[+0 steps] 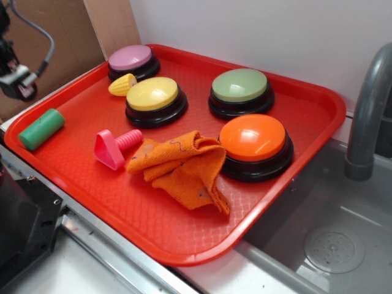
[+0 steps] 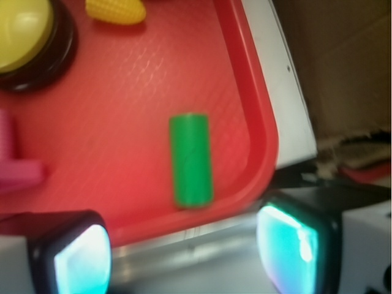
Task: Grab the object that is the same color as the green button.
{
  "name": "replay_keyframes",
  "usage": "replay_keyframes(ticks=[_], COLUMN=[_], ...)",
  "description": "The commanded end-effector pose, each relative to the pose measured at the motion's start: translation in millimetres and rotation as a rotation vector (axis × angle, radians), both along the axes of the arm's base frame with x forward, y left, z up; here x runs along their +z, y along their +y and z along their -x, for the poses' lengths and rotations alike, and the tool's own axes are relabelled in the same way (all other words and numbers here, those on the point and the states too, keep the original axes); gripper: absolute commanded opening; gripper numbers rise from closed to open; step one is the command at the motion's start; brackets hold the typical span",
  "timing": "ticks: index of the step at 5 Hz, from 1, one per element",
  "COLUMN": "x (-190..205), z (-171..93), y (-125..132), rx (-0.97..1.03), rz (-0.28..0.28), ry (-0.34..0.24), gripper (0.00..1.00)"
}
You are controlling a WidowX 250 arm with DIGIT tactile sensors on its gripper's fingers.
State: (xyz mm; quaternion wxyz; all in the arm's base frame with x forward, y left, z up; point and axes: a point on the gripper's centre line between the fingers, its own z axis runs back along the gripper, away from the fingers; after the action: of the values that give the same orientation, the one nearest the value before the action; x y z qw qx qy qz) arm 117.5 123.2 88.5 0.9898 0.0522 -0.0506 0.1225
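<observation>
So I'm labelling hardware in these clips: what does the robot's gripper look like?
In the wrist view, the gripper shows two chunky black jaws with rounded corners, their faces glossy with a teal-white sheen. In the exterior view, only a black arm part with a grey cable shows at the upper left.

The exterior view looks down at a slant from above the tray's [image 1: 288,184] near corner, by the sink [image 1: 334,245], facing the wall and taking in the whole tray from a middling distance. The wrist view rides close above the tray's left corner, looking almost straight down past its own two fingertips [image 2: 291,245] at the bottom edge, blurred by nearness. Both views share that corner: the green cylinder [image 1: 41,128] [image 2: 191,160] lying by the rim, the corn [image 1: 122,84] [image 2: 116,10], the yellow button [image 1: 154,98] [image 2: 21,33] and the pink peg [image 1: 116,147] [image 2: 12,165].
</observation>
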Motion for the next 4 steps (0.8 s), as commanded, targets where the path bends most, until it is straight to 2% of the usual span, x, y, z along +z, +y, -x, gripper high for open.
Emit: replay_keyframes(ticks=[1,2,3,4], x=[-43.9,-60.1,-67.7,-63.6], z=[-12.7,-20.5,-24.0,-25.2], y=[26.6,24.8,21.4,19.3], rx=[0.033,0.021,0.031,0.025], rz=[0.029,0.075,0.091,0.079], ry=[-0.024,-0.025,0.009,0.014], gripper=[1.00,1.00,0.16,0.00])
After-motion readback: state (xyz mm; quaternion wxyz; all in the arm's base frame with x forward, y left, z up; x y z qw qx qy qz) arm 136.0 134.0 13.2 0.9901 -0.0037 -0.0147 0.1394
